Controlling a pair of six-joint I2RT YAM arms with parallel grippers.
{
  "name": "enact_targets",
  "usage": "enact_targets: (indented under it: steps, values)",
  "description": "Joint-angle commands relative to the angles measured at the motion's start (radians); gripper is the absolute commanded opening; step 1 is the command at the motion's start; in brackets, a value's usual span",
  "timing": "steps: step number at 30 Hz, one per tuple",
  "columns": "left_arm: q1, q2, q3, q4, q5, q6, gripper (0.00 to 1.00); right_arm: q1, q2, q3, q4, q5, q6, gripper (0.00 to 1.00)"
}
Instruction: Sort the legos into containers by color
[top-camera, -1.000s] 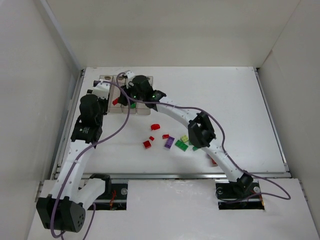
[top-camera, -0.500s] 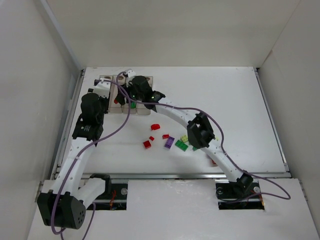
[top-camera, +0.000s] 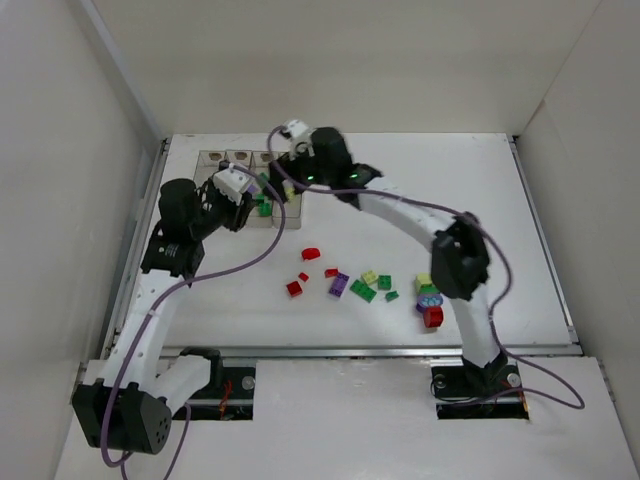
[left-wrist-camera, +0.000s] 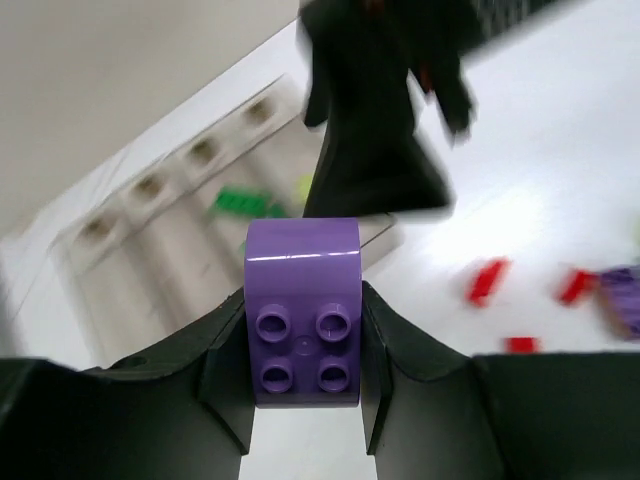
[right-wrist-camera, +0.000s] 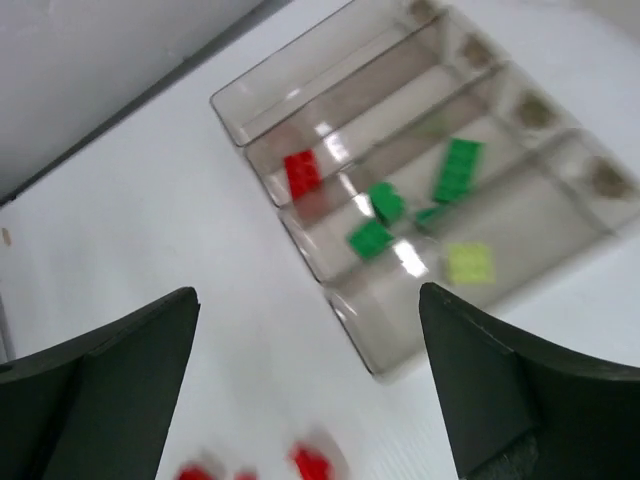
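Your left gripper (left-wrist-camera: 304, 345) clenched on a purple brick (left-wrist-camera: 303, 265) beside the containers (right-wrist-camera: 330, 85), your right gripper (right-wrist-camera: 310, 380) spread wide above them, holding nothing, red brick (right-wrist-camera: 303, 172), green bricks (right-wrist-camera: 385, 203), pale yellow brick (right-wrist-camera: 468, 263) in separate bins, more legos (top-camera: 350, 285) loose on the table (top-camera: 470, 190).

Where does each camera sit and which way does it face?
Top external: above and behind, looking down on the table; left arm and right arm show.
Left wrist: behind the left gripper, shut on a purple brick, facing the bins.
Right wrist: looks down on the bins past the open right gripper.
Shared: both wrist views show the green bricks.
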Motion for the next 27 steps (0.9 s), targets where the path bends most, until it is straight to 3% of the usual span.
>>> enact_targets:
  steps: [1, 2, 5, 10, 14, 22, 27]
  values:
    - [-0.001, 0.059, 0.114, 0.001, 0.499, 0.079, 0.00, -0.166, -0.343, -0.210, 0.082, -0.211, -0.161, 0.96]
    - [-0.001, 0.125, 0.168, -0.014, 0.569, 0.088, 0.00, -0.214, -0.453, -0.326, 0.072, -0.278, -0.190, 0.94]
    - [-0.010, 0.243, 0.301, -0.045, 0.790, 0.088, 0.00, -0.239, -0.600, -0.464, 0.038, -0.290, -0.320, 0.88]
    - [-0.101, 0.429, 0.506, -0.200, 0.843, 0.171, 0.00, -0.239, -0.759, -0.623, 0.013, -0.382, -0.364, 0.80]
    - [-0.164, 0.477, 0.602, -0.272, 0.843, 0.238, 0.00, -0.239, -0.793, -0.633, -0.005, -0.438, -0.364, 0.68]
    - [-0.233, 0.487, 0.636, -0.381, 0.820, 0.306, 0.00, -0.219, -0.793, -0.623, -0.005, -0.518, -0.333, 0.85]
    - [-0.244, 0.477, 0.625, -0.401, 0.820, 0.306, 0.00, -0.219, -0.793, -0.614, -0.005, -0.529, -0.333, 0.85]
